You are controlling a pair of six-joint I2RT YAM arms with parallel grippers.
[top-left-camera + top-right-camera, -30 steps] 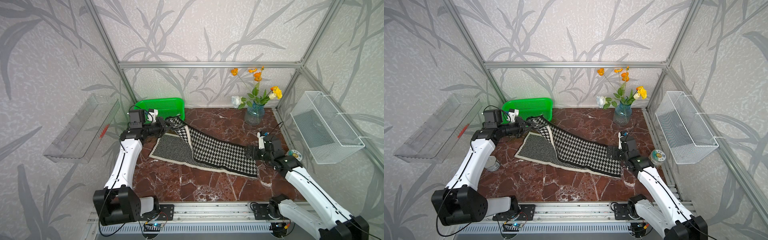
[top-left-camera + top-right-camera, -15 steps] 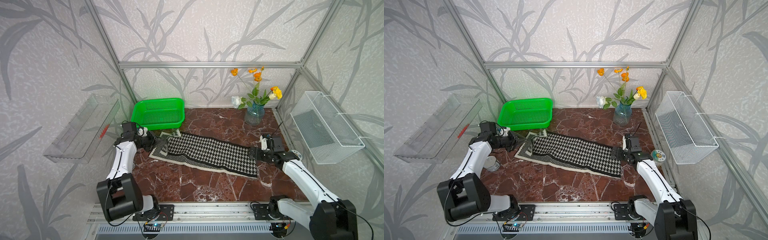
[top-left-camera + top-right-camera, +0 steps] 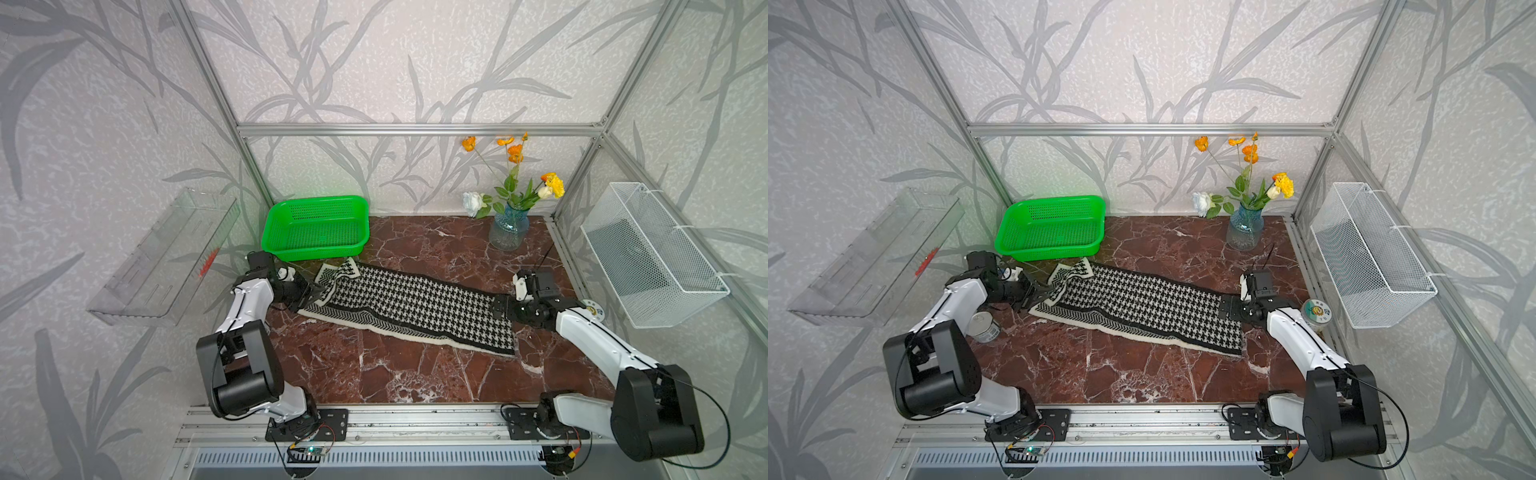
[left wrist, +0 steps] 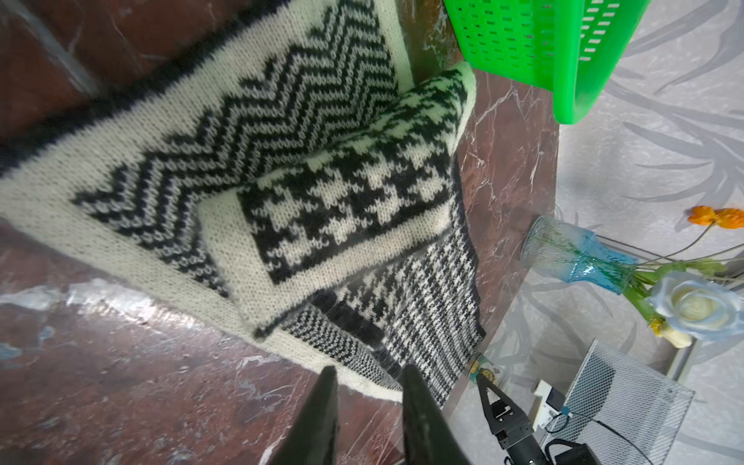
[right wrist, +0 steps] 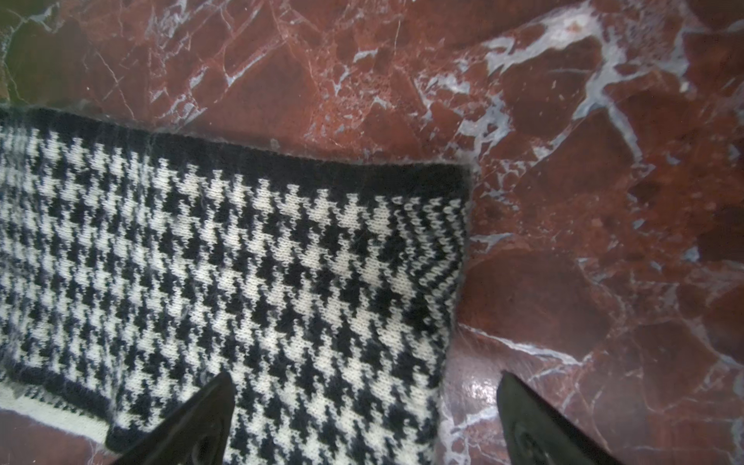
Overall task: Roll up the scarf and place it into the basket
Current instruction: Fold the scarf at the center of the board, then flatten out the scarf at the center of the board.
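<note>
The red-brown marble-patterned tabletop (image 3: pixel 415 374) is crossed by the long knitted black-and-white scarf (image 3: pixel 411 307), which is laid out flat and slantwise just in front of the bright green perforated plastic basket (image 3: pixel 316 201). The houndstooth face is turned up, a herringbone strip and cream border are shown along the near edge, and one corner at the end nearest the basket is folded back. No roll is seen anywhere along it, so the rolling is judged not yet begun, and the lift into the basket is left as well.

The green basket is seen to be empty; the white wire-mesh basket (image 3: pixel 615 232) on the side wall also appears empty. A small red mark is seen in the clear plastic tray (image 3: pixel 166 253) on the opposite wall, but what it is cannot be told. Orange, yellow and white flowers are held in the blue glass vase (image 3: pixel 508 232) at the back.

The left gripper (image 3: pixel 313 291) is set low at the folded end; in the left wrist view its jaws are parted a little, with the scarf's cream edge seen between them and nothing pinched. The right gripper (image 3: pixel 498 305) is placed at the far end with jaws spread wide, one finger over the scarf's edge and one over bare marble; nothing is held.
</note>
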